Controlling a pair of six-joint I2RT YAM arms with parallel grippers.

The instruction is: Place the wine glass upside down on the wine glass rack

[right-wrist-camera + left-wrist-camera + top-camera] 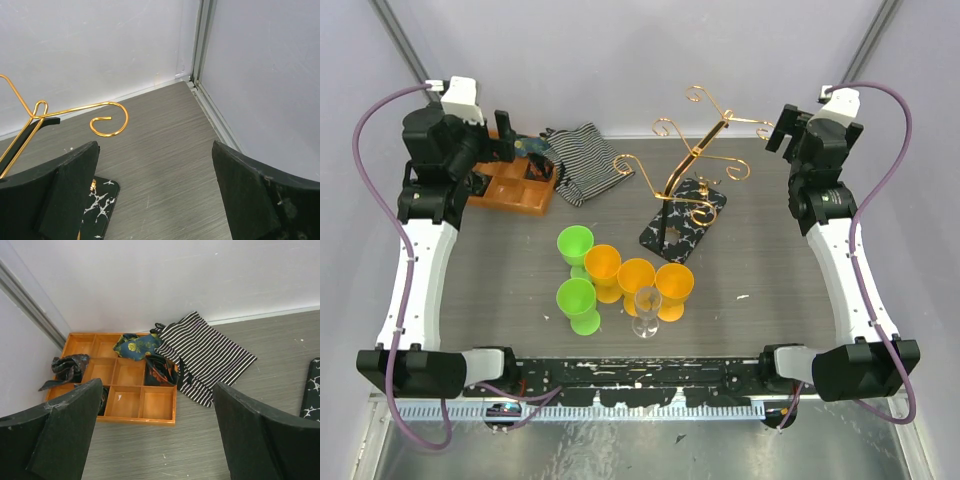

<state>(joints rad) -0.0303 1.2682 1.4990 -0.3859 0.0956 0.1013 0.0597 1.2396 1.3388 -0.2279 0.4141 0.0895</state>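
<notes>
Worryingly, while the left gripper (157,390) and right gripper (155,147) hang wide open and empty at the back, the wine glass (646,310) stands upright at the front, just beside the orange cups (638,275), so a careless reach may topple them.

Top view: high on the near side of the wine glass rack (684,226), looking steeply down, wide. Left wrist view, left of the rack, looks from high up across to the back wall — sharing only its base edge; right wrist view, on its right, shares one scroll.
</notes>
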